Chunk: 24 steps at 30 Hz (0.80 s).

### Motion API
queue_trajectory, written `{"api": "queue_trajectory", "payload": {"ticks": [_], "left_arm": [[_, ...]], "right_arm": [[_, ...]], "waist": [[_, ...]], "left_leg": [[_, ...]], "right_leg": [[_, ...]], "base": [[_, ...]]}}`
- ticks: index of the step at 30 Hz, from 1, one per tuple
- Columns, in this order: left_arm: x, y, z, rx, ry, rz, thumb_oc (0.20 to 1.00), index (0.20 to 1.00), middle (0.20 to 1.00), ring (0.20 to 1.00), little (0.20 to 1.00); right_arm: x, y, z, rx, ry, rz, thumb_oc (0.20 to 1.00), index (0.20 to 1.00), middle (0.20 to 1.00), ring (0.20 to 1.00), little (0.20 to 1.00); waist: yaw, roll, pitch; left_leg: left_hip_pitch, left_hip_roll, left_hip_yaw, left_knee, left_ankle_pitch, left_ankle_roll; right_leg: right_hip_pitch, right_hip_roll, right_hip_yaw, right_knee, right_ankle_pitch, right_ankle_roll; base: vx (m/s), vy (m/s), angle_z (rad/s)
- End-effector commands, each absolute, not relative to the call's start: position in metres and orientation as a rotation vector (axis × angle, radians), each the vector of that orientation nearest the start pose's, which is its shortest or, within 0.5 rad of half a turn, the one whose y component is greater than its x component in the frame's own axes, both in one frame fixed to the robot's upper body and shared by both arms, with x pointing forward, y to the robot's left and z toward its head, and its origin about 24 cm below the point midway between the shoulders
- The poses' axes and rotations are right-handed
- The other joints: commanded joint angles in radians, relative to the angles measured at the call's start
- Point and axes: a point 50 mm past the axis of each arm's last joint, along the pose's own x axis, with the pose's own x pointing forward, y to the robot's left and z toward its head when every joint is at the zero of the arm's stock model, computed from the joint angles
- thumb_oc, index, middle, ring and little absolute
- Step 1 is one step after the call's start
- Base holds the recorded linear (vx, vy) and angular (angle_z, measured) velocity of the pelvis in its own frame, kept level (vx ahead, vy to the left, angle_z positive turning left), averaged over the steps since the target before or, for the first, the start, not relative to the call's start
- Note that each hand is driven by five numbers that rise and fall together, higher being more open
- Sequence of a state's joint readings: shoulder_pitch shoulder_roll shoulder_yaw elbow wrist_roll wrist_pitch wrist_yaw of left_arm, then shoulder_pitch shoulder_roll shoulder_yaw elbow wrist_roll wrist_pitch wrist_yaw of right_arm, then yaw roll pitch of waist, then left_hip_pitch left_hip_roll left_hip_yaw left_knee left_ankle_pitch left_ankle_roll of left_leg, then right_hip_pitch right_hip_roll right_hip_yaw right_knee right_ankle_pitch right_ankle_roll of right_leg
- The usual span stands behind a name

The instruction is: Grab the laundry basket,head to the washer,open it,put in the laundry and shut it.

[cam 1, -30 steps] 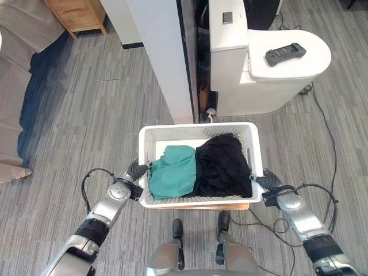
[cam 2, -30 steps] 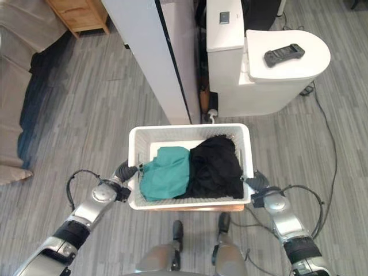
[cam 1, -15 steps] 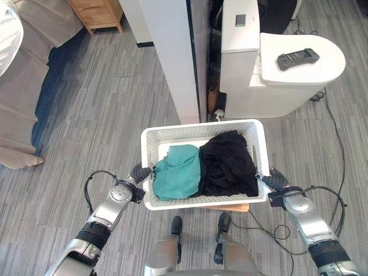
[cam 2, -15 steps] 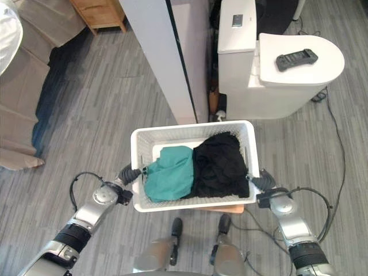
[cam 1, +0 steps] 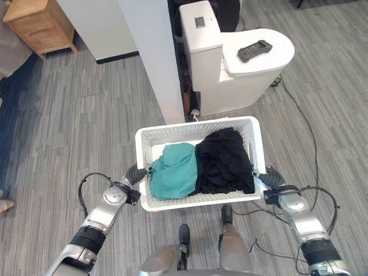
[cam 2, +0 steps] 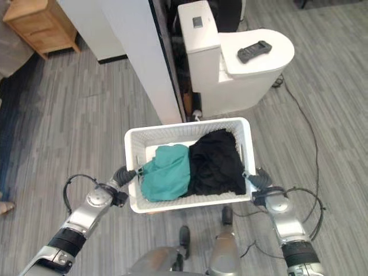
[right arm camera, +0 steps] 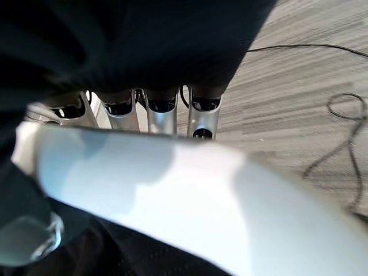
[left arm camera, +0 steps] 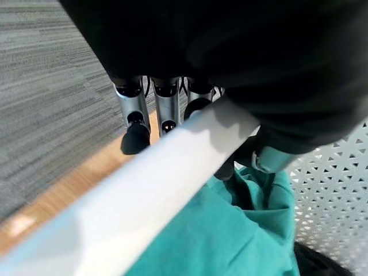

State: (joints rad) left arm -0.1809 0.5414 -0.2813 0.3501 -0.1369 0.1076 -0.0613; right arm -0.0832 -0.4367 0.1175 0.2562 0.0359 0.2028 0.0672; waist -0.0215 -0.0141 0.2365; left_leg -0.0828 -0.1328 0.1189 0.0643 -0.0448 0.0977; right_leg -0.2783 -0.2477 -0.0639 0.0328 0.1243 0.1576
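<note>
Below, the left robot hand (cam 1: 135,173) and right robot hand (cam 1: 268,177) each curl fingers round opposite rims of the white laundry basket (cam 1: 195,127), carried above the floor (cam 1: 75,132). Inside lie a teal garment (cam 1: 174,170) and a black garment (cam 1: 223,161); a white appliance (cam 1: 230,57) stands beyond.

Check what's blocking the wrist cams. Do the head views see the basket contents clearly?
Left wrist view: the left hand with its dark cover and the laundry basket rim block much; some teal cloth shows. Right wrist view: right hand and rim block much; some black cloth shows. Left eye view: teal cloth and black cloth unobstructed.
</note>
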Motion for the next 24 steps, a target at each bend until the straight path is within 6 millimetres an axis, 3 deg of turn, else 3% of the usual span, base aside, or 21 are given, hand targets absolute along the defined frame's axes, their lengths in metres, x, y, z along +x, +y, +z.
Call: {"api": "queue_trajectory", "payload": {"ticks": [1,3,4,8,10,11,12,15,16,17,19,24], "left_arm": [[0.286,0.220,0.040,0.496,0.181,-0.194,0.200,0.200,0.200,0.200,0.200],[0.283,0.224,0.039,0.499,0.198,-0.192,0.200,0.200,0.200,0.200,0.200],[0.281,0.232,0.039,0.508,0.206,-0.165,0.200,0.200,0.200,0.200,0.200],[0.279,0.237,0.038,0.516,0.218,-0.146,0.200,0.200,0.200,0.200,0.200],[0.278,0.241,0.038,0.531,0.223,-0.133,0.200,0.200,0.200,0.200,0.200],[0.279,0.243,0.039,0.544,0.222,-0.113,0.200,0.200,0.200,0.200,0.200],[0.279,0.243,0.039,0.544,0.222,-0.114,0.200,0.200,0.200,0.200,0.200],[0.278,0.245,0.036,0.543,0.236,-0.099,0.200,0.200,0.200,0.200,0.200],[0.277,0.244,0.033,0.538,0.247,-0.102,0.200,0.200,0.200,0.200,0.200],[0.277,0.244,0.033,0.539,0.247,-0.102,0.200,0.200,0.200,0.200,0.200],[0.277,0.241,0.028,0.541,0.263,-0.114,0.200,0.200,0.200,0.200,0.200],[0.282,0.233,0.024,0.530,0.262,-0.116,0.200,0.200,0.200,0.200,0.200]], "right_arm": [[0.282,-0.212,0.043,-0.350,0.158,0.160,0.200,0.200,0.200,0.200,0.200],[0.280,-0.211,0.037,-0.329,0.182,0.165,0.200,0.200,0.200,0.200,0.200],[0.280,-0.206,0.035,-0.318,0.188,0.184,0.200,0.200,0.200,0.200,0.200],[0.279,-0.200,0.025,-0.301,0.223,0.211,0.200,0.200,0.200,0.200,0.200],[0.276,-0.198,0.023,-0.300,0.234,0.225,0.200,0.200,0.200,0.200,0.200],[0.276,-0.201,0.023,-0.303,0.235,0.214,0.200,0.200,0.200,0.200,0.200],[0.276,-0.201,0.023,-0.303,0.235,0.213,0.200,0.200,0.200,0.200,0.200],[0.276,-0.201,0.026,-0.312,0.228,0.215,0.200,0.200,0.200,0.200,0.200],[0.275,-0.203,0.025,-0.321,0.230,0.208,0.200,0.200,0.200,0.200,0.200],[0.275,-0.202,0.025,-0.321,0.229,0.208,0.200,0.200,0.200,0.200,0.200],[0.272,-0.213,0.027,-0.346,0.229,0.172,0.200,0.200,0.200,0.200,0.200],[0.264,-0.227,0.035,-0.385,0.202,0.105,0.200,0.200,0.200,0.200,0.200]], "waist": [[0.052,0.019,-0.031],[0.082,0.024,-0.048],[0.114,0.026,-0.067],[0.160,0.023,-0.097],[0.183,0.003,-0.122],[0.216,-0.032,-0.143],[0.218,-0.032,-0.144],[0.246,-0.050,-0.153],[0.248,-0.054,-0.155],[0.248,-0.050,-0.152],[0.233,-0.040,-0.147],[0.205,-0.020,-0.104]], "left_leg": [[-0.036,0.037,-0.094,0.058,-0.040,-0.017],[-0.030,0.058,-0.060,0.031,-0.023,-0.015],[-0.030,0.073,-0.022,-0.008,0.011,-0.011],[-0.043,0.084,0.032,-0.052,0.060,-0.008],[-0.067,0.076,0.066,-0.071,0.087,-0.007],[-0.105,0.061,0.120,-0.073,0.098,-0.003],[-0.106,0.062,0.121,-0.072,0.097,-0.003],[-0.114,0.086,0.181,-0.079,0.121,-0.030],[-0.107,0.089,0.170,-0.084,0.115,-0.047],[-0.115,0.097,0.191,-0.078,0.133,-0.039],[-0.136,0.138,0.204,-0.071,0.173,-0.074],[-0.167,0.201,0.196,-0.068,0.256,-0.135]], "right_leg": [[0.037,0.053,-0.079,0.165,-0.025,0.006],[0.082,0.054,-0.139,0.213,-0.077,-0.002],[0.132,0.058,-0.175,0.265,-0.116,-0.005],[0.194,0.045,-0.206,0.318,-0.124,-0.001],[0.267,0.042,-0.203,0.319,-0.119,0.009],[0.330,0.043,-0.213,0.276,-0.093,0.019],[0.330,0.043,-0.211,0.274,-0.091,0.019],[0.363,0.051,-0.297,0.155,-0.137,0.014],[0.369,0.062,-0.290,0.143,-0.172,0.016],[0.365,0.065,-0.303,0.141,-0.161,0.009],[0.396,0.128,-0.296,0.051,-0.230,-0.024],[0.424,0.197,-0.280,-0.075,-0.219,-0.064]], "base": [[-0.15,0.139,-0.90],[-0.13,0.104,-0.72],[-0.13,0.060,-1.02],[-0.13,-0.001,-0.98],[-0.17,-0.084,-0.65],[-0.21,-0.102,-0.60],[-0.19,-0.104,-0.77],[-0.10,-0.110,-0.72],[-0.10,-0.102,-0.81],[-0.11,-0.138,-0.86],[-0.23,-0.218,-0.51],[-0.25,-0.204,-0.31]]}}
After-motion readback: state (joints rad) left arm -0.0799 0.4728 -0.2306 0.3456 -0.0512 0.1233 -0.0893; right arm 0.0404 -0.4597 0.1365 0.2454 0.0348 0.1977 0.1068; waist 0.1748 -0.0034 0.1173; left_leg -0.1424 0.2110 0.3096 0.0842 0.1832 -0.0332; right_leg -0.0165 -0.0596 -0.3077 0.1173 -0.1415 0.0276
